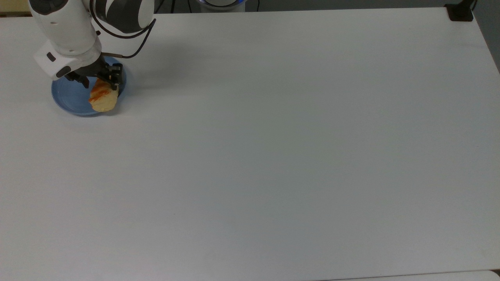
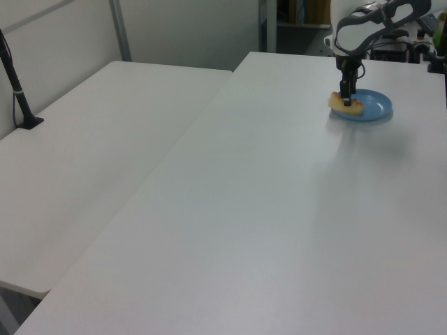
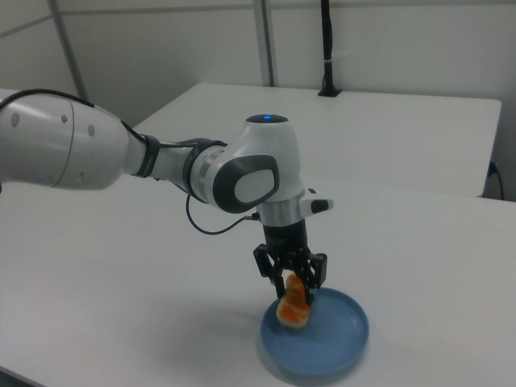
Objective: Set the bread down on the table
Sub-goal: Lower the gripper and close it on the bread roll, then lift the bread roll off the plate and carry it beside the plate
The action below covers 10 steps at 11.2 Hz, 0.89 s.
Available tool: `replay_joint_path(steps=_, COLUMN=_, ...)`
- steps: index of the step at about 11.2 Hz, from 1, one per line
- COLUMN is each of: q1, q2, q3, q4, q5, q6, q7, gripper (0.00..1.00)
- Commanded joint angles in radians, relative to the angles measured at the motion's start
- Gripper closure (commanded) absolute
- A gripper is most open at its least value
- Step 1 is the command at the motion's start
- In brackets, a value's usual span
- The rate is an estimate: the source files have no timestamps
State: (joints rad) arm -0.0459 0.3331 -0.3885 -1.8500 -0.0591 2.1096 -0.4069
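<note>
The table [image 1: 273,156] is seen as a smooth, matt white top, with only soft shadows cast near its far left corner in the top view. The blue plate [image 3: 339,343] looks smooth with a faint sheen and fine concentric ridges, while the bread [image 1: 102,99] is shown with a pale, dull crust and glazed orange-brown stripes. The arm [image 3: 72,149] is covered in glossy white shells with grey joints, and the gripper [image 3: 292,284] is finished in matt black.

White arm reaches in from top view's upper left, forearm angled down, wrist vertical. End effector [image 1: 98,81] [image 2: 346,98] [image 3: 291,284] points straight down, black fingers [image 3: 317,278] parted, set either side of bread [image 3: 293,306] at upper end. Black cable loops from wrist back along forearm.
</note>
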Motion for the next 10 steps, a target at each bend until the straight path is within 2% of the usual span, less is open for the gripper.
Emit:
replay_joint_path(steps=1, q1=0.006, q2=-0.014, q3=-0.006, q4=-0.024, q5=-0.01, q6=0.03, q7=-0.012, gripper=0.66)
replay_joint_path(steps=2, q1=0.009, q2=-0.019, q3=-0.006, q4=-0.02, q5=-0.007, q6=0.02, q7=-0.01, gripper=0.79)
replay_joint_path(steps=4, q1=0.02, q2=-0.048, q3=-0.006, q4=-0.002, q5=-0.004, q6=-0.069, q7=-0.019, gripper=0.92)
replay_joint_path(steps=7, q1=0.069, q2=-0.112, q3=-0.006, q4=0.055, q5=0.025, q6=-0.265, q7=-0.032, gripper=0.95)
replay_joint_path(steps=9, q1=0.151, q2=-0.157, q3=-0.006, q4=0.075, q5=0.103, q6=-0.321, q7=0.014, gripper=0.95)
replay_joint_path(steps=10, q1=0.194, q2=-0.16, q3=-0.003, q4=0.075, q5=0.101, q6=-0.376, q7=0.032, gripper=0.95)
